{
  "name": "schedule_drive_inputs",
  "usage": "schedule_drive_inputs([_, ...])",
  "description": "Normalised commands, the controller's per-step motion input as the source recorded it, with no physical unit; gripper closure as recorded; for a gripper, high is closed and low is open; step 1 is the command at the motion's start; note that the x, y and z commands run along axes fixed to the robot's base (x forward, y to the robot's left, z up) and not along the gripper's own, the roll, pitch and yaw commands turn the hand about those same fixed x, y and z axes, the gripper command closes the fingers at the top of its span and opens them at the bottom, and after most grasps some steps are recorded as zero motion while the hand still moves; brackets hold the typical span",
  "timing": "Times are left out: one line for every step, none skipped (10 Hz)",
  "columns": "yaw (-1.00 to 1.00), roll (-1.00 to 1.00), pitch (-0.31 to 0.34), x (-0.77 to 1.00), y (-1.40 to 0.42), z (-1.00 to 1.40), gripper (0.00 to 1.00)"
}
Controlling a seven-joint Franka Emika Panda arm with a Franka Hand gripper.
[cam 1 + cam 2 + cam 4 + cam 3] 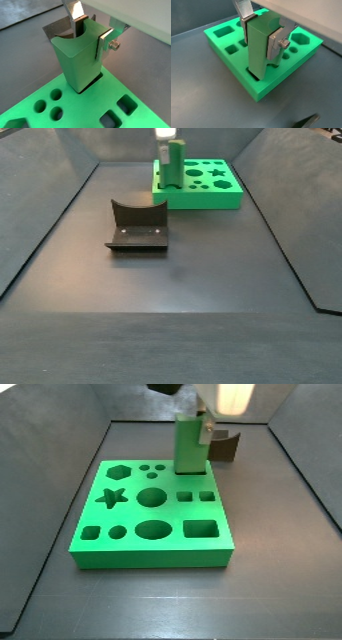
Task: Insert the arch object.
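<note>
The arch object [77,65] is a tall green bar with a half-round notch in its top end. It stands upright with its lower end in a dark slot of the green board [40,105]. My gripper [92,32] is shut on the bar's upper part, one silver finger on the flat back, the other on the hollowed side. Bar [261,50], gripper [261,32] and board [251,89] show from opposite sides in the two wrist views. In both side views the bar [190,446] [170,168] rises from the board [174,514] [221,190] near one edge. I see no separate small dark block.
The dark fixture [138,225] stands on the grey floor apart from the board, and shows behind the bar [225,447] [52,31]. The board has several other shaped holes: star, circles, squares. Sloped grey walls enclose the floor.
</note>
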Motion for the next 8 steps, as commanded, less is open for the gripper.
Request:
schedule_drive_inputs([0.0,0.0,0.0,0.0,0.0,-0.13,1.0])
schedule_drive_inputs([-0.13,0.0,-0.003,0.11,-0.13,-0.19,1.0])
schedule_drive_inputs([-0.6,0.0,-0.006,0.0,-0.06,-0.23,1.0])
schedule_drive_inputs([-0.73,-0.04,-0.007,0.0,-0.1,-0.2,1.0])
schedule_drive_inputs([-0.6,-0.07,-0.043,0.0,-0.05,-0.19,1.0])
schedule_drive_inputs([-0.39,-0.03,-0.051,0.0,-0.03,-0.27,1.0])
schedule_drive_inputs([0.0,0.0,-0.127,0.0,-0.03,-0.44,1.0])
schedule_drive_inputs([0.27,0.01,-0.224,0.0,0.0,-0.66,1.0])
